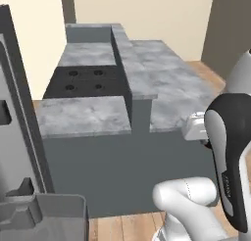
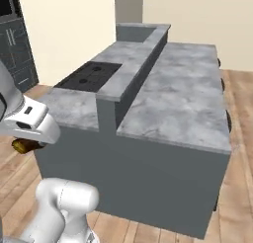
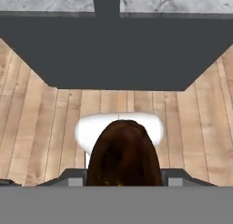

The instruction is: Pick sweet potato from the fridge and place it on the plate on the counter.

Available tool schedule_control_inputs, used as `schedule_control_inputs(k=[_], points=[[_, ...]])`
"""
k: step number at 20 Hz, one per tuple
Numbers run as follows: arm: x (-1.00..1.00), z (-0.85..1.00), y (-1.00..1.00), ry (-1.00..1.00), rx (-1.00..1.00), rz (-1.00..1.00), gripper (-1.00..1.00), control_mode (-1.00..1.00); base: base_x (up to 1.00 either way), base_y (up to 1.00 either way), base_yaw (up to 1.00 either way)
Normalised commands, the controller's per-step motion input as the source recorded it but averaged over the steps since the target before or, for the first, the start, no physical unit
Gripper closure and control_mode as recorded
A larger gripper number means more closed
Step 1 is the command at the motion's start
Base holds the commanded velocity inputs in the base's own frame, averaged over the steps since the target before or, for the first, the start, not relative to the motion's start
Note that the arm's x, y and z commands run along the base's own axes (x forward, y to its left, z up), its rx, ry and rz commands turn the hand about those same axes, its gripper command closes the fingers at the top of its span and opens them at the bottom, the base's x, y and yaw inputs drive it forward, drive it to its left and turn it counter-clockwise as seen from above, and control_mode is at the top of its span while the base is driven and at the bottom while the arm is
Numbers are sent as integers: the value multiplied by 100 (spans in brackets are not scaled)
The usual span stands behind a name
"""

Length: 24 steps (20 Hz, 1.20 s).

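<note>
Carrying the potato (image 3: 124,155) clenched in the tool (image 3: 123,180): hand view is showing the dark reddish-brown lump sitting between the tips, over wood floor (image 3: 41,127), short of the table (image 1: 86,115).

Left to right in the left base view: fridge (image 1: 19,137) edge at far left, hob (image 1: 86,81) set into the low table section, raised table tier (image 1: 162,71) running back, arm (image 1: 230,152) at lower right. Plate is not turning up on any table surface I can see, so the target is unconfirmed.

Risks, as I'm judging them:
- Potato is hanging above table height in the right base view (image 2: 24,146), short of the dark cabinet face (image 2: 148,173). Moving forward without lifting is likely carrying the potato over the table edge.
- Oval, smooth-looking lump in a two-finger pinch: any bump or fast swing is risking rotation or slip onto the floor.
- Stepped table: the riser between tiers is a snag point on a low approach.
- Releasing before the plate is located is putting it on bare stone or the hob.
</note>
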Motion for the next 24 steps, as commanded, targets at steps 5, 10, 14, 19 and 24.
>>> schedule_control_inputs(k=[5, 10, 14, 19, 24], points=[[0, 0, 0, 0, 0, 0, 100, 100, 51, -65, 60], [0, 0, 0, 0, 0, 0, 100, 100, 51, -54, 64], [0, 0, 0, 0, 0, 0, 100, 100, 49, -22, 77], [0, 0, 0, 0, 0, 0, 100, 100, 38, -7, 86], [0, 0, 0, 0, 0, 0, 100, 100, 9, 0, 86]])
